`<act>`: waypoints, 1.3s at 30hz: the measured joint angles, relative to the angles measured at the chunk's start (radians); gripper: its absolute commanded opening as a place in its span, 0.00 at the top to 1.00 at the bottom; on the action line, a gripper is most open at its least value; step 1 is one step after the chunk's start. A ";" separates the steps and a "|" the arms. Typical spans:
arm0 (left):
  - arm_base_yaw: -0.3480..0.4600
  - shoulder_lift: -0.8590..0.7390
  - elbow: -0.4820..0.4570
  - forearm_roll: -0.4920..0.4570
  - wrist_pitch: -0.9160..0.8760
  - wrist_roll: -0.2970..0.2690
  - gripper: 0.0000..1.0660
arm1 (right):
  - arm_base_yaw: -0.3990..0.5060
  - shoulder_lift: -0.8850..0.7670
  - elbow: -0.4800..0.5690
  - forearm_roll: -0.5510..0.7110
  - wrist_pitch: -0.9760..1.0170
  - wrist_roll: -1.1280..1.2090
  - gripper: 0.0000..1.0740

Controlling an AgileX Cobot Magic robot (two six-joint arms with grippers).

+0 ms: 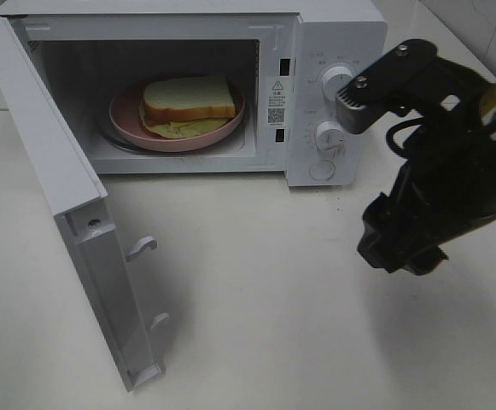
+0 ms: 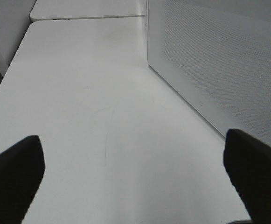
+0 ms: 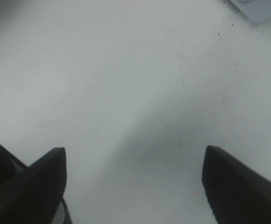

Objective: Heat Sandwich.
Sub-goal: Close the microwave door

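Sandwich: I see the soft pale-yellow sandwich [image 1: 188, 104], a thick slice of white bread on top and a thin greenish layer poking out beneath, at about 11 o'clock in the high view.
Plate: it lies on a round, glossy pink plate [image 1: 125, 118] inside the cavity.
Oven: a boxy white microwave [image 1: 337, 30] with two ribbed white dials [image 1: 336, 82] at the 3 o'clock side of the cavity.
Door: the white microwave door [image 1: 68, 184] stands swung wide toward 8 o'clock, its two latch hooks [image 1: 142, 247] exposed.
Left gripper [image 2: 133, 179]: jaws wide apart, nothing between, over the smooth white surface [image 1: 273, 316] beside a perforated white panel [image 2: 219, 60].
Right gripper [image 3: 133, 186]: jaws apart, empty, hovering over bare surface at 3 o'clock.
Step, my guess: closing the door, then turning a dial.
Risks: a push far from the hinge could skid the light oven on this slick surface; a half-latched door would not start; the right arm sits close to the dials and could knock one.
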 measured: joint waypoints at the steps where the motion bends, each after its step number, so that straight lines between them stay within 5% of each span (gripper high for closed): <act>1: 0.000 0.000 0.000 0.000 0.000 0.000 0.05 | 0.000 -0.021 0.000 0.001 0.028 0.006 0.29; 30: 0.000 0.000 0.000 0.000 0.000 0.000 0.05 | -0.019 -0.403 0.001 0.043 0.417 0.081 0.29; 39: 0.000 0.000 0.000 0.000 0.000 0.000 0.05 | -0.273 -0.615 0.032 0.042 0.377 0.062 0.29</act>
